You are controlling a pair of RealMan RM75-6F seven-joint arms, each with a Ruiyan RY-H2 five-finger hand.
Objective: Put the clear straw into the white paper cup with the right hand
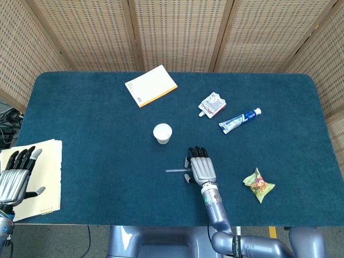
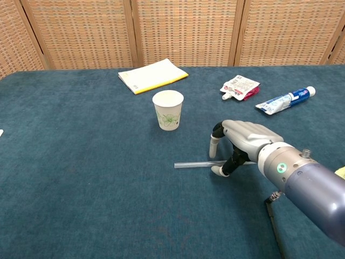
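Observation:
The clear straw (image 2: 191, 164) lies flat on the blue table, its left end (image 1: 173, 171) sticking out from under my right hand. That right hand (image 2: 242, 145) hovers low over the straw's right half, palm down. Its fingers arch down on the far side and its thumb sits at the near side, so it straddles the straw without lifting it. Seen from the head view, the right hand (image 1: 200, 166) is just right of the straw's free end. The white paper cup (image 2: 168, 110) stands upright to the far left of the hand, also at cup (image 1: 162, 133). My left hand (image 1: 13, 180) rests open at the table's left edge.
A yellow-edged notepad (image 1: 151, 85) lies at the back. A pouch (image 1: 212, 104) and a toothpaste tube (image 1: 239, 120) lie far right of the cup. A snack packet (image 1: 258, 184) sits right of my right hand. A cream notebook (image 1: 45, 177) lies under the left hand.

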